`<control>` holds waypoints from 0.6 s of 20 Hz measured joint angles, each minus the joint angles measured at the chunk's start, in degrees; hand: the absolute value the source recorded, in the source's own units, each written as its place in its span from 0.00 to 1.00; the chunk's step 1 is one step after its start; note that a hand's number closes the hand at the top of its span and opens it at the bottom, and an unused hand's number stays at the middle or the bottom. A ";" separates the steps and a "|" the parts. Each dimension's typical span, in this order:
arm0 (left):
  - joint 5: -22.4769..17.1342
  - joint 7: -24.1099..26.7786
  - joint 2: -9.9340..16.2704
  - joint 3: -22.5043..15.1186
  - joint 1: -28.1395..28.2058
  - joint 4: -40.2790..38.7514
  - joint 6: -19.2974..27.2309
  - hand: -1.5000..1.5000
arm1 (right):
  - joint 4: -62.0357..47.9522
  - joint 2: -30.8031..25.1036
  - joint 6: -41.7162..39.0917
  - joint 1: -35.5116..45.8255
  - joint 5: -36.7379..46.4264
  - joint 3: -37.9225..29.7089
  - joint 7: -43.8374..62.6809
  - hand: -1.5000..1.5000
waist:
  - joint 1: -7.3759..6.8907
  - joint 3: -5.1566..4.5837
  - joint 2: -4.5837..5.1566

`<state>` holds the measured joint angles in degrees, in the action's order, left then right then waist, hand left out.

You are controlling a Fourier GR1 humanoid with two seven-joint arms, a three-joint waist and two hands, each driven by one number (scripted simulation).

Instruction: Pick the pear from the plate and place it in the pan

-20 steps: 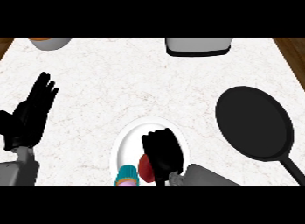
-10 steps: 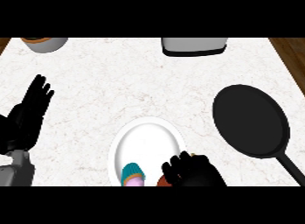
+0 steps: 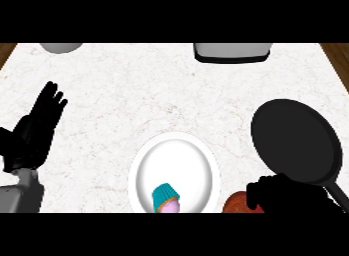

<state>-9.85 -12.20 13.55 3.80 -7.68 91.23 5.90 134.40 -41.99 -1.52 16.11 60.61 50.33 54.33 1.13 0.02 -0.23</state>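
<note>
black left hand (image 3: pixel 35 134), grey forearm (image 3: pixel 14 196); black right hand (image 3: pixel 291 195)

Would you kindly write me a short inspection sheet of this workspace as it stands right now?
Surface: white marbled counter, wooden floor at both sides.
Job's things: white plate near the front; black pan to its right, nothing in it; a reddish object, probably the pear, off the plate's right rim beside the right hand.
Clutter: teal and pink cupcake on the plate; grey bowl and grey appliance at the far edge.
Hands: left hand open, resting at the left; right hand curled against the reddish object, grasp unclear.
Cables: nothing seen.
Surroundings: nothing seen beyond the floor.
</note>
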 measured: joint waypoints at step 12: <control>0.74 -1.06 -0.82 -0.51 -1.40 0.14 0.10 0.50 | -11.99 -8.67 15.73 -10.27 -22.50 -29.84 -22.69 1.00 | -0.88 0.11 0.42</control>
<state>-9.11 -13.26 12.72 3.28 -9.08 91.37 6.00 122.40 -50.66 14.21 5.84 38.10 20.49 31.64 0.25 0.13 0.19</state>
